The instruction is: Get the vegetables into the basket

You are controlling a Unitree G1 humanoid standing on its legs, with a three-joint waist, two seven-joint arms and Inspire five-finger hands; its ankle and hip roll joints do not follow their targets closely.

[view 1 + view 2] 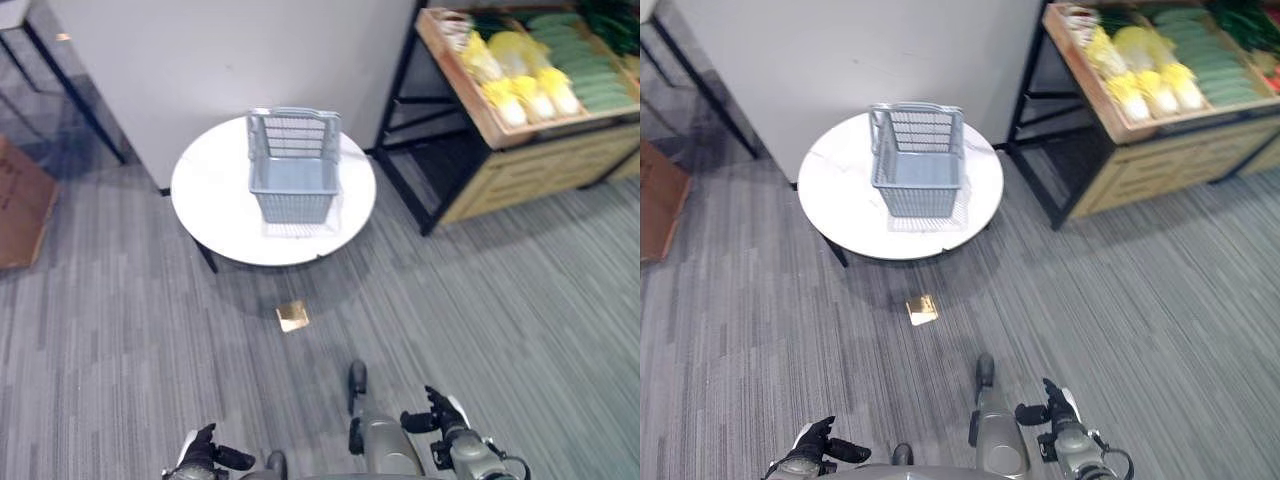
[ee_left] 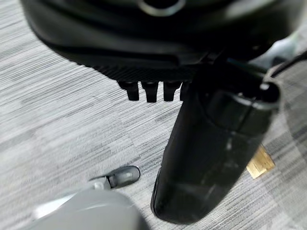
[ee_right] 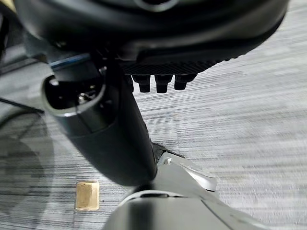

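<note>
A grey plastic basket (image 1: 293, 165) stands upright and empty on a round white table (image 1: 215, 215) straight ahead. The vegetables lie far right in a wooden crate (image 1: 470, 95) on a stand: yellow-white cabbages (image 1: 525, 95) and green ones (image 1: 590, 70) beside them. My left hand (image 1: 203, 452) hangs low at the bottom left, and my right hand (image 1: 440, 412) at the bottom right. Both are over the carpet, far from basket and crate. In the wrist views the left hand (image 2: 158, 48) and right hand (image 3: 158, 43) have relaxed fingers and hold nothing.
A white partition wall (image 1: 230, 60) rises behind the table. The crate's black frame (image 1: 400, 150) stands just right of the table. A cardboard box (image 1: 20, 205) sits at the far left. A small brass floor plate (image 1: 292, 315) lies in the grey carpet before the table.
</note>
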